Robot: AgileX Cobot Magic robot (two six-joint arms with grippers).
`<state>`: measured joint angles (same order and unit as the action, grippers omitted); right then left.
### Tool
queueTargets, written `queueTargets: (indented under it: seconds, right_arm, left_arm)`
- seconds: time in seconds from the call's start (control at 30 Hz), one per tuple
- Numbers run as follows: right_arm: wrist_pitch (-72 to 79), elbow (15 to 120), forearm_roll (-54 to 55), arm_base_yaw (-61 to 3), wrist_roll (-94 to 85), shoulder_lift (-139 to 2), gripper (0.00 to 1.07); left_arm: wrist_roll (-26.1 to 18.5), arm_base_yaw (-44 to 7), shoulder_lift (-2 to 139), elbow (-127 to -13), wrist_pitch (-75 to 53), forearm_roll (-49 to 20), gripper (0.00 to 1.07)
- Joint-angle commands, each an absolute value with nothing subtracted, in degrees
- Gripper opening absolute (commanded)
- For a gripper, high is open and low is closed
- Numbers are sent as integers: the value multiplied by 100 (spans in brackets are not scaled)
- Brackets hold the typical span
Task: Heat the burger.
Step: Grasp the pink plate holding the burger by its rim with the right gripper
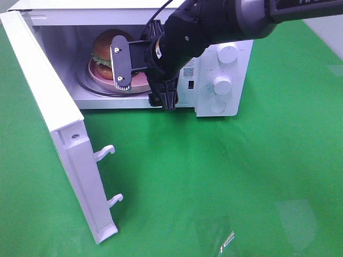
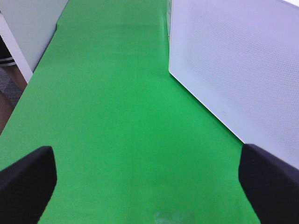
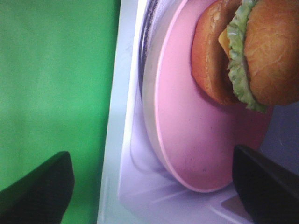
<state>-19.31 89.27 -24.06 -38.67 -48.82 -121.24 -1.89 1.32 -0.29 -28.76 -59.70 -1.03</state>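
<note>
The burger (image 1: 107, 43) sits on a pink plate (image 1: 96, 72) on the glass turntable inside the open white microwave (image 1: 236, 107). The right wrist view shows the burger (image 3: 252, 51) with its green lettuce, lying on the plate (image 3: 196, 140). My right gripper (image 1: 157, 64) reaches across into the microwave's opening, just right of the plate. It is open (image 3: 154, 186) and empty, one fingertip (image 3: 37, 186) over the green cloth and the other (image 3: 266, 182) inside by the plate's edge. My left gripper (image 2: 149, 186) is open and empty above the cloth, and it is out of the high view.
The microwave door (image 1: 59, 118) stands swung out to the left, latch hooks (image 1: 104, 152) toward the front. Two knobs (image 1: 228, 53) are on the right panel. A white dotted panel (image 2: 233, 60) stands beside the left gripper. A small shiny item (image 1: 228, 241) lies on the green cloth (image 1: 214, 176).
</note>
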Motion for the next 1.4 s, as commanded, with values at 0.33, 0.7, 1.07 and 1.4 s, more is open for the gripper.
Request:
queueTargets:
  seconds: [0.33, 0.7, 1.07, 1.4]
  right_arm:
    - [-1891, 9563, -2424, -3799, -4693, -12806, 86]
    - [-1971, 10239, -2240, -3730, -4589, -13407, 80]
    - [-1965, 10777, -1982, -3661, -4435, -13883, 76]
    - [-1879, 10777, -1570, -3661, -4440, -13900, 73]
  left_arm:
    - [-201, 138, -132, -2865, -5936, -103, 98]
    - [-201, 138, -132, -2865, -5936, -97, 98]
    - [-201, 138, -132, -2865, -5936, -69, 98]
    - [-201, 138, -132, -2865, -5936, -63, 98]
